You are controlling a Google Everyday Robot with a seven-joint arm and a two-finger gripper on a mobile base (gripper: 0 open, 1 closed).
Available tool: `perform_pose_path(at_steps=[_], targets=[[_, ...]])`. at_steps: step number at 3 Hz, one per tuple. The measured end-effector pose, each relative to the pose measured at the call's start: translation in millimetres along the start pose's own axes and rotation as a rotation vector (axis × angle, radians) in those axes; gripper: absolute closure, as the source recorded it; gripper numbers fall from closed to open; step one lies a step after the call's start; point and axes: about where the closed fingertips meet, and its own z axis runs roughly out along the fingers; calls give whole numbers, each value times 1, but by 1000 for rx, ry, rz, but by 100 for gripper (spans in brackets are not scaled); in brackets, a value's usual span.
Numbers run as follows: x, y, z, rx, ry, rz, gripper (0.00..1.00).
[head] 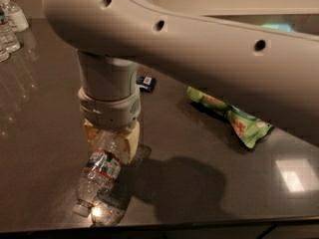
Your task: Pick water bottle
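Observation:
The water bottle (99,171) is clear and ribbed, with a red-edged blue-green label band. It hangs tilted, its white cap (79,210) pointing down to the lower left, close to the dark table (45,133). My gripper (112,139) is below the big grey wrist at centre left. Its tan fingers (130,138) are shut on the bottle's upper part. The bottle's base end is hidden between the fingers. I cannot tell whether the cap touches the table.
A green snack bag (230,117) lies to the right. A small dark blue packet (146,82) lies behind the wrist. Small clear bottles (7,36) and a white pump-top bottle (15,15) stand at the far left. The table's front edge (199,228) is near the bottle.

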Motion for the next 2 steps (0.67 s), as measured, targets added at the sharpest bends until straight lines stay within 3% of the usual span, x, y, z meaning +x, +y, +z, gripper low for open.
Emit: perform_pose_path(at_steps=[1,2], targets=[[8,-4,-26,16,-24,-6,100],[19,-13,-59,55,-62,8,100]])
